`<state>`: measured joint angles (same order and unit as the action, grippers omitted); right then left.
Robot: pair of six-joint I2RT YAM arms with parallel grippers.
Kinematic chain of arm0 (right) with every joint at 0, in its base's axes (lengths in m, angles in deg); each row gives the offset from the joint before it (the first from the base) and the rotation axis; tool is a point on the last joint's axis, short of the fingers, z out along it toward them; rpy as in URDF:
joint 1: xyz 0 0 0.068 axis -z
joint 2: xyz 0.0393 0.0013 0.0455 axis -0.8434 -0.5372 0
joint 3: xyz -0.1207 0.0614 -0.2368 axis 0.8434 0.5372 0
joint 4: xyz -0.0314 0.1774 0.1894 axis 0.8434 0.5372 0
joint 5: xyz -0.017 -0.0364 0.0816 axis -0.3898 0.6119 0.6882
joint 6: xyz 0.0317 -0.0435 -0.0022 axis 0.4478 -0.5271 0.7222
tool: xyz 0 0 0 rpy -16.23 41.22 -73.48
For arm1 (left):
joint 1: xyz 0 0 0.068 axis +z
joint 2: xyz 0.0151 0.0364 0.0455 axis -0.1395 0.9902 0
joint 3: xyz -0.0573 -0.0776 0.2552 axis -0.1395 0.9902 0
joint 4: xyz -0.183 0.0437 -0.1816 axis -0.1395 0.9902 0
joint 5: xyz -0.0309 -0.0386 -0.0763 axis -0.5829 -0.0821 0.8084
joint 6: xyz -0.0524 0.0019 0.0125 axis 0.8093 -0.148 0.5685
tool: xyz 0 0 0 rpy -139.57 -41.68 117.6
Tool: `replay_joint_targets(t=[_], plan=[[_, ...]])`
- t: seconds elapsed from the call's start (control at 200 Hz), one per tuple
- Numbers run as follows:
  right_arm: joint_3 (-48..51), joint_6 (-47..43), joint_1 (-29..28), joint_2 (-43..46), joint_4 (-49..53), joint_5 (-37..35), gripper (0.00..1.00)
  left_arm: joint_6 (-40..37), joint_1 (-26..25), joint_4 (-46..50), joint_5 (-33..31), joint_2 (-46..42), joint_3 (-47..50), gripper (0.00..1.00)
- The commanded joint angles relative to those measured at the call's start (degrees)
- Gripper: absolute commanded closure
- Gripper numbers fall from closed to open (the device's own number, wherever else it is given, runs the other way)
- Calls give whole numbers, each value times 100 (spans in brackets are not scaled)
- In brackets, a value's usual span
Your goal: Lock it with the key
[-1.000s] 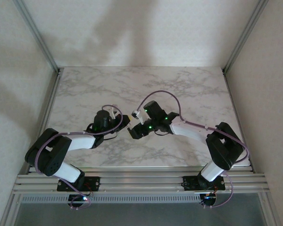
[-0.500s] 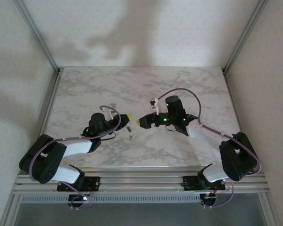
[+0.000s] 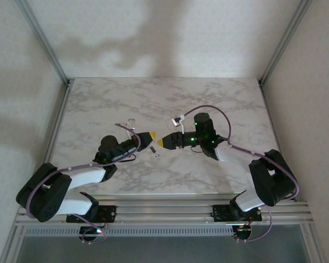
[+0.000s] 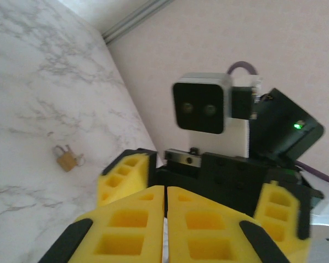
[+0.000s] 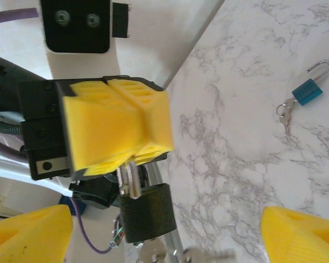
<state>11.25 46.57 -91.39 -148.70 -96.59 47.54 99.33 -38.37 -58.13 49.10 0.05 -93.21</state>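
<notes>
The padlock hangs in the air above the marble table, about midway between the side edges and somewhat nearer the near edge, with its keys touching one end. My left gripper holds it by the shackle, yellow fingers pressed together. My right gripper faces it from the other side, jaws spread wide and empty.

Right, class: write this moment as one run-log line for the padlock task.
left gripper: shut | right gripper: open | padlock: off table, near both grippers, held by left gripper | keys: beside padlock
</notes>
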Motion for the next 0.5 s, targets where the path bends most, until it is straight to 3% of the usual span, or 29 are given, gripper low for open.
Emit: replay_joint_targets(t=[0.0, 0.185, 0.496], plan=[[103, 300, 9, -73, -627, 272, 12, -23, -163, -378, -87, -285, -233, 100], [269, 805, -50, -175, -1486, 520, 12, -27, -330, -413, -400, -360, -296, 100], [431, 1079, -228, -2, -2085, 799, 12, 223, -338, -588, -923, -211, -322, 100]])
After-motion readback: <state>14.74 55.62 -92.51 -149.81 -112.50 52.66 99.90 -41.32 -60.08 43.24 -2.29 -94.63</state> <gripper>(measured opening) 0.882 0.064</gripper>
